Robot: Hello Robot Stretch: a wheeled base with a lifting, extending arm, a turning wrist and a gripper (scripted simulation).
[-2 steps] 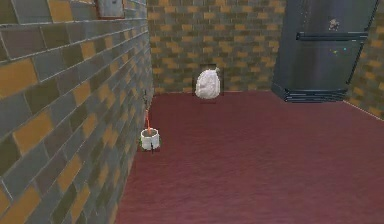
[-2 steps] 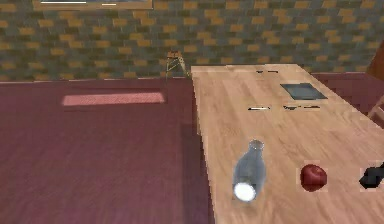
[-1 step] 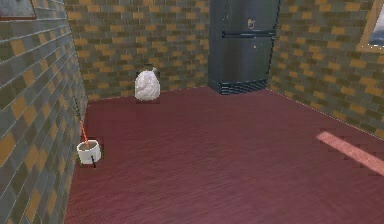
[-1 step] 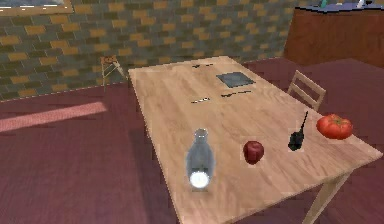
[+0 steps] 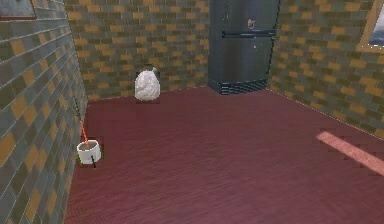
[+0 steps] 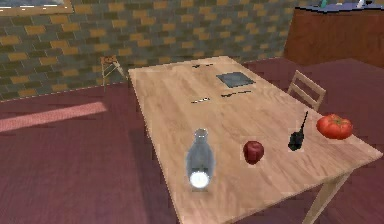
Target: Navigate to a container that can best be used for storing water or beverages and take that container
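Fridge [image 5: 245,45]: one, dark and tall, against the brick wall in the forward view; no part of this job
Worktop [image 6: 180,85]: one long wooden table in the arm side view, and the task's thing is on it; I judge the base should sit square alongside the near edge so the reach is short and straight
Chairs: two, one [image 6: 305,88] tucked in at the worktop's far side, one [image 6: 112,68] by the wall beyond its end; I'd keep the base clear of both
Bottle [image 6: 201,160]: one, pale and glassy, near the worktop's near edge, well apart from the fruit; I can't tell if it is upright or lying, so come in level with its body, not the narrow neck, and lift straight up
Tomato [image 6: 335,126]: one, red, towards the arm side view's right
Apple [image 6: 254,152]: one, dark red, nearest the bottle; I'd mind not to nudge it
Small dark object [image 6: 298,133]: one, between apple and tomato
Jaws: I cannot tell their state
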